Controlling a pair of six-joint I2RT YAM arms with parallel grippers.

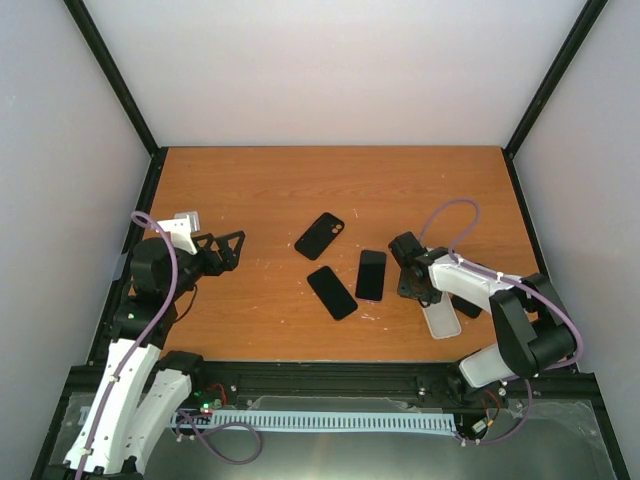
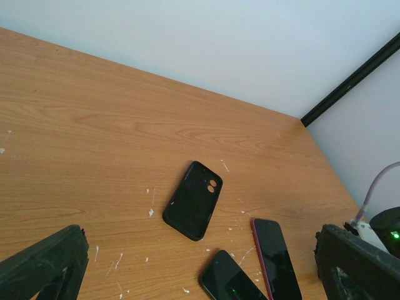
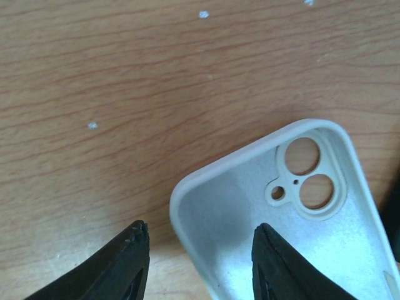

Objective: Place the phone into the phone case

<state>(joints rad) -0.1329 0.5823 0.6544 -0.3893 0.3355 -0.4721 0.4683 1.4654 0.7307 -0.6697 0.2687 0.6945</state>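
White soft-plastic phone case (image 3: 250, 200) lies cavity-up nearest the bases. Right gripper (image 3: 201, 228) straddles its rim, jaws apart, not clamped. Black slab phone (image 1: 371, 274) lies flat just beyond. Left gripper (image 1: 236, 252) hovers fully spread. Current step: securing the case. Next: close on the rim.

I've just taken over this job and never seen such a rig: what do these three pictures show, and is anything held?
Two robot arms stand at the near edge of a brown wooden table. The wide picture looks down from above; the other two come from a camera on each wrist. On the table lie a black phone case, a black phone, a red-edged black phone and a white phone case. The left gripper hangs open and empty. The right gripper straddles the white case's rim, jaws apart, not visibly clamped.
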